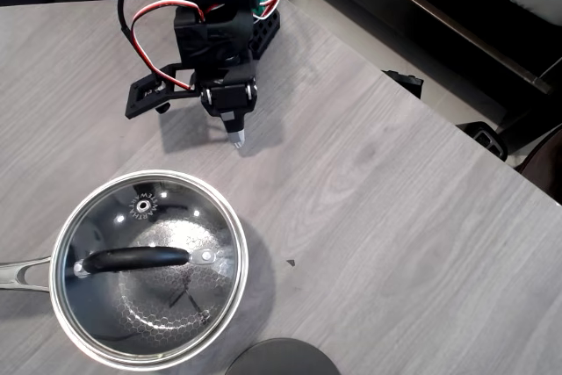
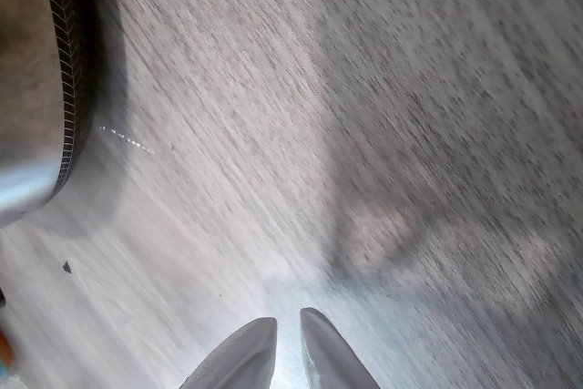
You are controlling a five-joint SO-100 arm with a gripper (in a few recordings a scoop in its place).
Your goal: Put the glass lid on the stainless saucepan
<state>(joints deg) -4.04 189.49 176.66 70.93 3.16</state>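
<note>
Already seated: lid rests on pan at near left of table, rim inside rim, so task reads as done. Clear glass, steel rim, black bar handle, small vent; honeycomb interior visible beneath. Gripper parked well apart, far side, fingertips nearly closed, holding nothing.

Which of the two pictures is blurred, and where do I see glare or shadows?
The wrist view is smeared by motion blur across the table, with a bright patch near the gripper fingertips and a dark shadow band to their right. The overhead view is sharp: small light reflections dot the glass lid, and the stainless saucepan casts a shadow to its right.
</note>
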